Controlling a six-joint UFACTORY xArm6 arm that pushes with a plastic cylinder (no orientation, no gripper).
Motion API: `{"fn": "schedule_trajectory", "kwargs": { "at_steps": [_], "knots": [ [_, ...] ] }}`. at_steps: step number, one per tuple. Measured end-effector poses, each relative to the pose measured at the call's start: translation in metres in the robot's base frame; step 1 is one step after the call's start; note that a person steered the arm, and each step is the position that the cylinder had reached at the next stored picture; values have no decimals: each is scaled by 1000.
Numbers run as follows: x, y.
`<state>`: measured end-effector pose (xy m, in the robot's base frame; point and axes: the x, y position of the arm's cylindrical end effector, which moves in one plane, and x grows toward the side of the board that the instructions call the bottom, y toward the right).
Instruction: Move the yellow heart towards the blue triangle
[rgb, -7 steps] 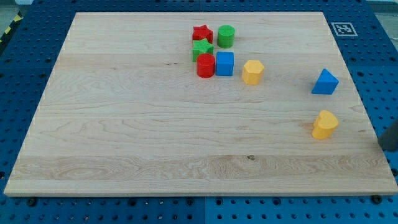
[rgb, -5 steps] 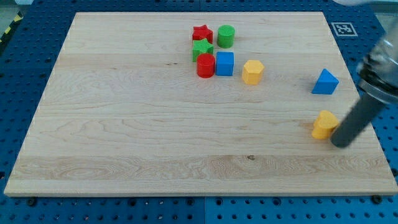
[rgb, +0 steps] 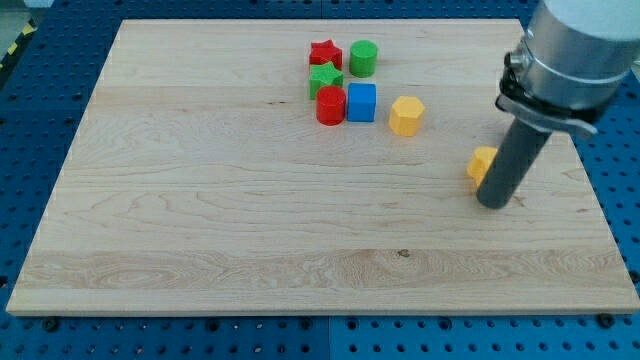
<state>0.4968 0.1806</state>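
My tip (rgb: 493, 204) touches the yellow heart (rgb: 482, 163) near the bench's (rgb: 200, 200) right edge; no claw shows.

A pale wooden board (rgb: 200, 200) lies on a blue perforated table (rgb: 40, 80).

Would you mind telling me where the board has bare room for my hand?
The board's left half and bottom strip are bare. Crowded: the top-centre cluster around the red cylinder, and the right, where my tip touches the yellow heart.
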Motion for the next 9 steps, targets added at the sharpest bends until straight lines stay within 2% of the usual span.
{"fn": "schedule_trajectory", "kwargs": {
  "at_steps": [1, 3, 5, 6, 7, 8, 9],
  "knots": [
    [-28, 0],
    [-21, -16],
    [-43, -100],
    [-68, -108],
    [-77, -85],
    [-77, -39],
    [-76, -37]
  ]
}}
